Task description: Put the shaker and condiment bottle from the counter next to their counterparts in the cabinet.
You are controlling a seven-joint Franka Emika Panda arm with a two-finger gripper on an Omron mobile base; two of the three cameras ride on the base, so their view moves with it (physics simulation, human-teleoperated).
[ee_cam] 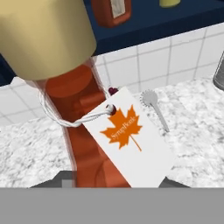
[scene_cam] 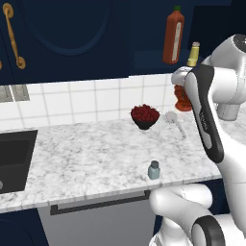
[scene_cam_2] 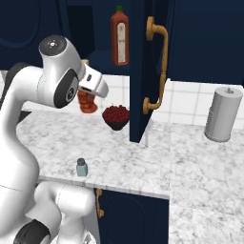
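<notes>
Marble surface carries the shaker at five o'clock, untouched. From the right, the bottle hangs below the cabinet shelf. Close up, the hand clamps the bottle; neither item is shelved.

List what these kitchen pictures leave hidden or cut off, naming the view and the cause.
- Small red-orange condiment bottle, left base view: mostly behind the white arm.
- Its base, hand view: hidden behind the grey gripper body.
- Small yellow shaker, left base view: partly behind the arm.
- Dark sink: cut by the left edge.
</notes>
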